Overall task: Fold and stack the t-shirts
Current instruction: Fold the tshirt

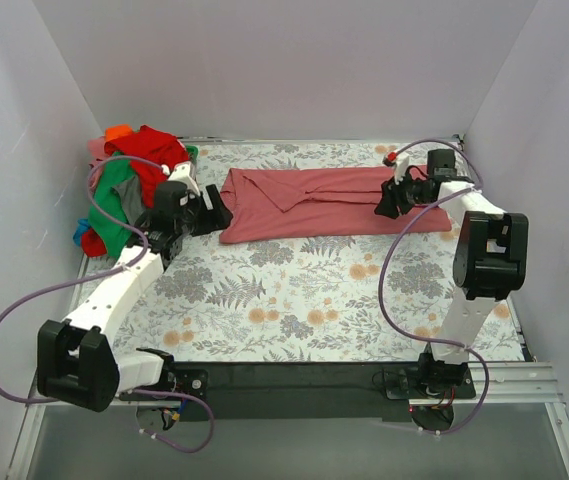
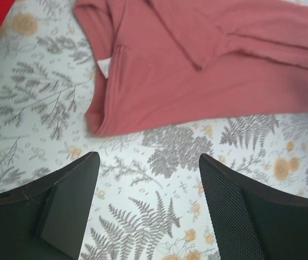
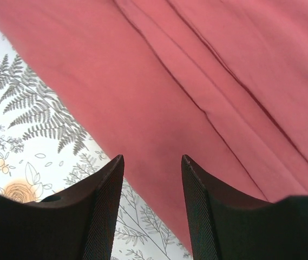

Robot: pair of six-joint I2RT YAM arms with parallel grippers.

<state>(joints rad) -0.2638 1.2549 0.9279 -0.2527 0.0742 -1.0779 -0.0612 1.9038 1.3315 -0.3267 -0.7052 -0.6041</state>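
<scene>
Cloth (image 1: 294, 300) with a fern-and-flower print covers the counter (image 1: 539, 372), and the near half of it carries nothing but the two arms reaching away.

Farther out, the left hand (image 2: 147, 162) hangs over the print just short of the salmon shirt (image 1: 324, 205). Its jaws stand wide apart with nothing between them. The right hand (image 3: 151, 162) is poised over the shirt's other end, jaws parted above the fabric and not pinching it.

The shirt lies flat as a long band across the far part of the counter. Its sides look turned in along lengthwise creases, and the white neck tag (image 2: 104, 66) shows at the end by the left hand. So the step in hand seems to be a new grip for the crosswise fold.

To do it well, each hand should come straight down on its near corner and close on every layer there, since catching only the top one would pull the lengthwise fold open. The jaws must not bite the cover underneath, which could drag and wrinkle it. Lifting low and moving both hands at one pace should keep the edges square. The soft cotton will sag between the hands, so a little tension along the band would help.

Beyond, in the far left corner, a heap of shirts (image 1: 134, 180) in red, green and orange waits unfolded.
</scene>
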